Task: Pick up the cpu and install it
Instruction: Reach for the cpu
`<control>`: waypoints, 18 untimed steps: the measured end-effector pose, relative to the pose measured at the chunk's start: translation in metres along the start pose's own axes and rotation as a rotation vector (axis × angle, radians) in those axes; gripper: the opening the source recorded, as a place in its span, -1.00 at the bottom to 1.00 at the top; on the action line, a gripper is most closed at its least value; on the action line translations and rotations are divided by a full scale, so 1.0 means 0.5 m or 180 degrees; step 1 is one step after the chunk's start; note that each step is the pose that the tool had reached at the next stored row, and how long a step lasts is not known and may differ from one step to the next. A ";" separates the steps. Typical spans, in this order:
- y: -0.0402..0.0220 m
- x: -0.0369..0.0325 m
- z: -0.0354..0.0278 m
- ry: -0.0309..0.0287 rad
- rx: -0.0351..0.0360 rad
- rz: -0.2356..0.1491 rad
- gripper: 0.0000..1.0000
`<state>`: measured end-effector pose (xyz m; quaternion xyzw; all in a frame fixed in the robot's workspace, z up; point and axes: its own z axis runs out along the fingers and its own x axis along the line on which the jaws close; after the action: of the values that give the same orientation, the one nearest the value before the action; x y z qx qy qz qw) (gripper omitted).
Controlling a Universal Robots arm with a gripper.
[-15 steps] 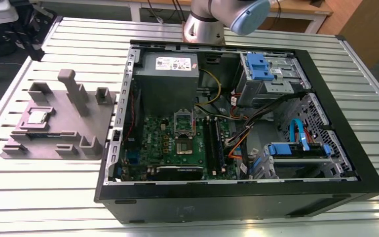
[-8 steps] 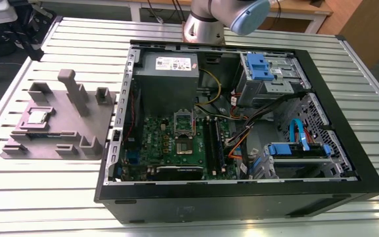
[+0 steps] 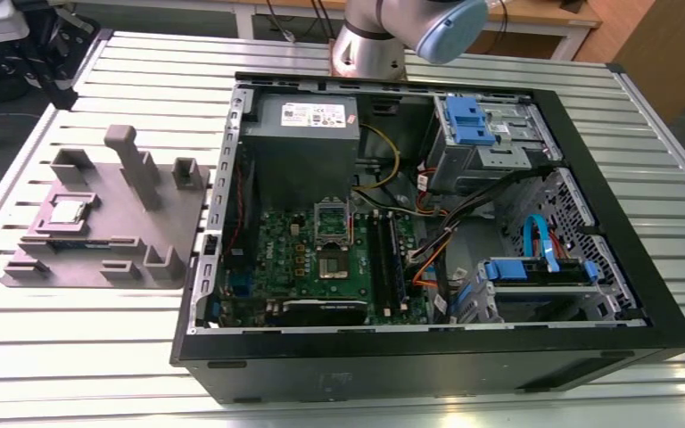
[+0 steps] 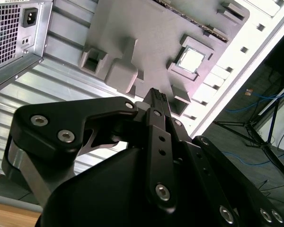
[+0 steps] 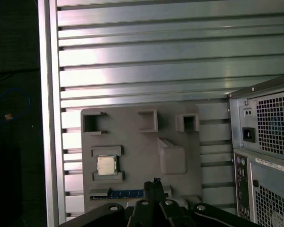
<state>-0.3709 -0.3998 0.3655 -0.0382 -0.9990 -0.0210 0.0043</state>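
Note:
The cpu is a small silver square lying flat in a recess of the grey holder block, on the slatted table at the exterior view's left. Both wrist views show the cpu from high above. My gripper hangs well above the holder block, a little to one side of the cpu, its black fingers pressed together with nothing between them. The motherboard's socket lies uncovered inside the computer case.
The grey block carries upright posts and pockets around the cpu. The black case walls, the power supply and blue drive brackets surround the motherboard. The arm's base stands behind the case. The table edge runs beside the block.

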 end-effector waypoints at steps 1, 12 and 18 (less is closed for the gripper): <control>0.000 0.000 0.000 0.0000 0.0000 0.0000 -0.79; -0.001 0.010 0.002 0.0000 0.0000 0.0000 -0.79; -0.001 0.013 0.002 0.0000 0.0000 0.0000 -0.79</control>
<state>-0.3775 -0.3998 0.3646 -0.0382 -0.9990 -0.0210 0.0043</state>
